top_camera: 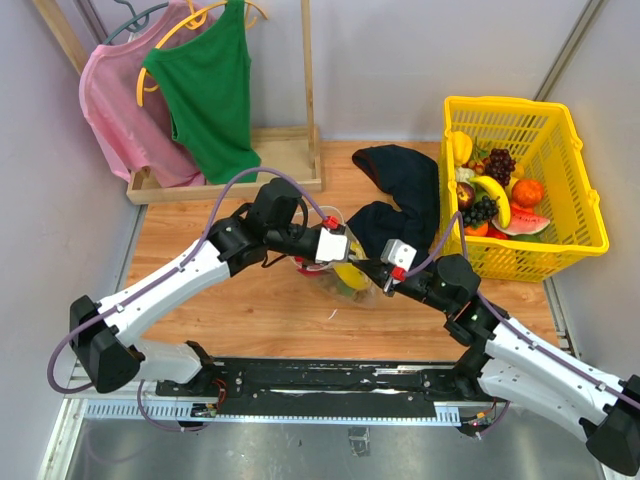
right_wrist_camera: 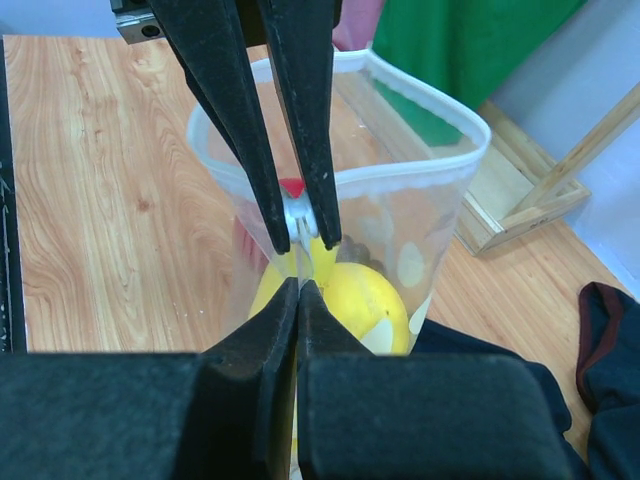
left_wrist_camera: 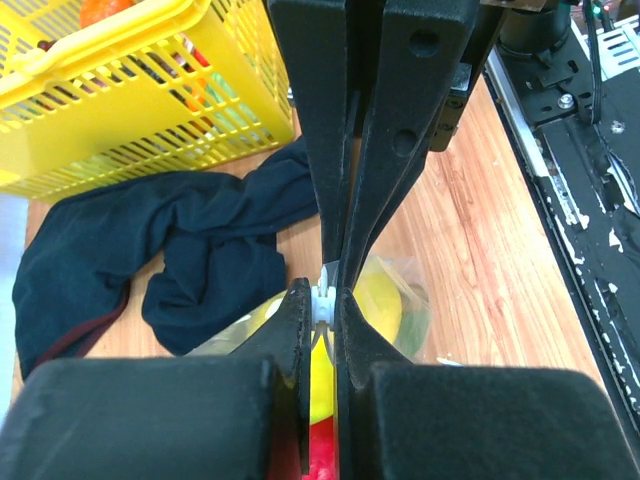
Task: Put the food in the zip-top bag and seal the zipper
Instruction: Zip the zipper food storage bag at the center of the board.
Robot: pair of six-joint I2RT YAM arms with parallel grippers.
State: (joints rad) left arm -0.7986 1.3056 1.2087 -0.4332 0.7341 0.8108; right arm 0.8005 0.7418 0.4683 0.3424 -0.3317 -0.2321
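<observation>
Left fingers (left_wrist_camera: 287, 340) are closed on the zipper (right_wrist_camera: 420, 168), and the right fingers (right_wrist_camera: 268, 340) pinch it too, tip to tip with them. The bag (top_camera: 348, 278) stands mid-bench (top_camera: 285, 318), just on the near side of the cloth (top_camera: 400, 190) and left of the basket (top_camera: 560, 250). Its mouth gapes, with a lemon (right_wrist_camera: 365, 300) inside. I judge the film thin, limp, slippery and bottom-heavy with fruit, so the stiffer strip is the only sound hold.
</observation>
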